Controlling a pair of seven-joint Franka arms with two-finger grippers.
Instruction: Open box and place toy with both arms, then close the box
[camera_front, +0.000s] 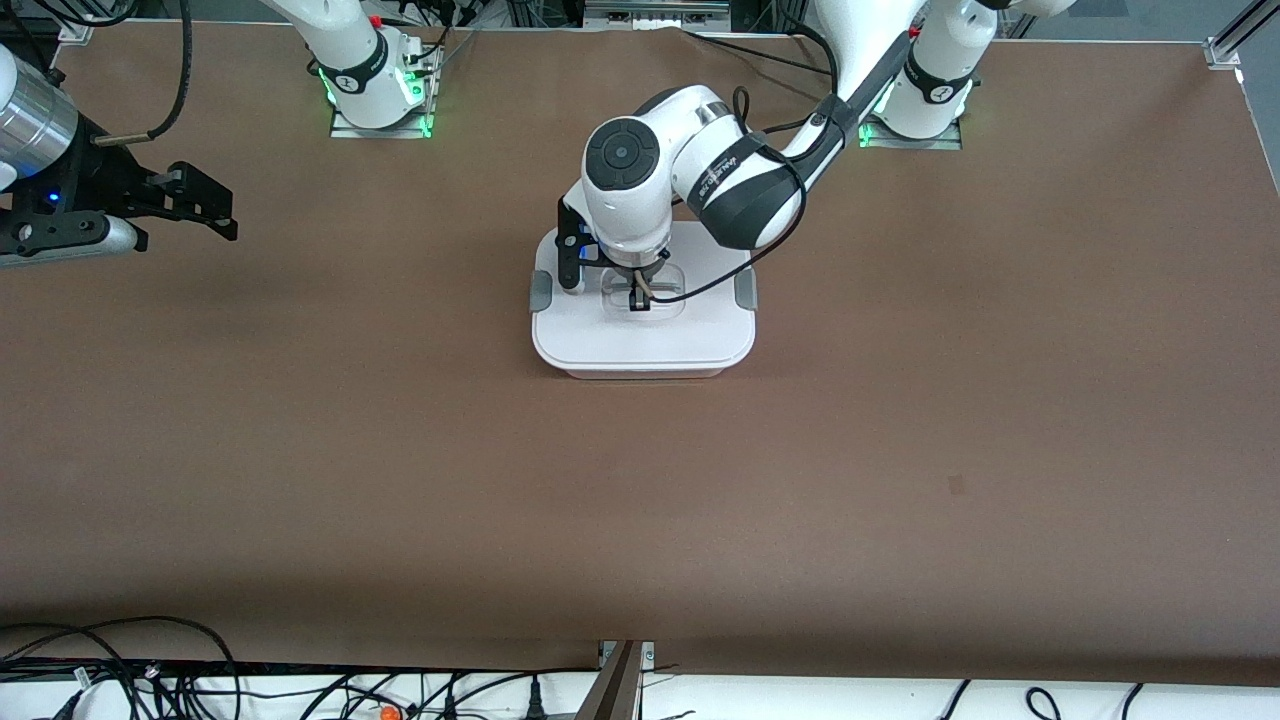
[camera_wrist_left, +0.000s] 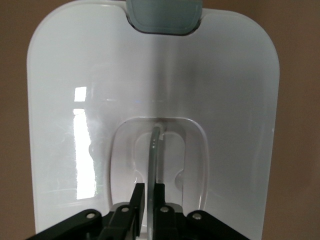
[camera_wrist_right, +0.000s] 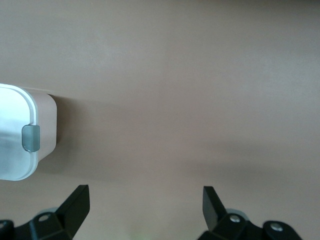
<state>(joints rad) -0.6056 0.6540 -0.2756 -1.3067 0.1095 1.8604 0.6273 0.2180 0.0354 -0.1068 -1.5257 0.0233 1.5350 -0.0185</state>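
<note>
I have the left gripper (camera_front: 640, 297) pinched on the clear handle (camera_wrist_left: 155, 150) of the white-lidded pale pink plastic box (camera_front: 640, 345) mid-table, just starting to let go, while the right gripper (camera_front: 205, 205), fingers apart, waits over the table's right-arm end; no toy visible.

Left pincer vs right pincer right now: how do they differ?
The left pincer is down on the box, over its white lid; the right pincer hangs over bare table toward the right arm's end, waiting. The left one is just starting to let go of the clear handle in the lid's recess; the right one is open and holds nothing. Both are black and two-fingered.
</note>
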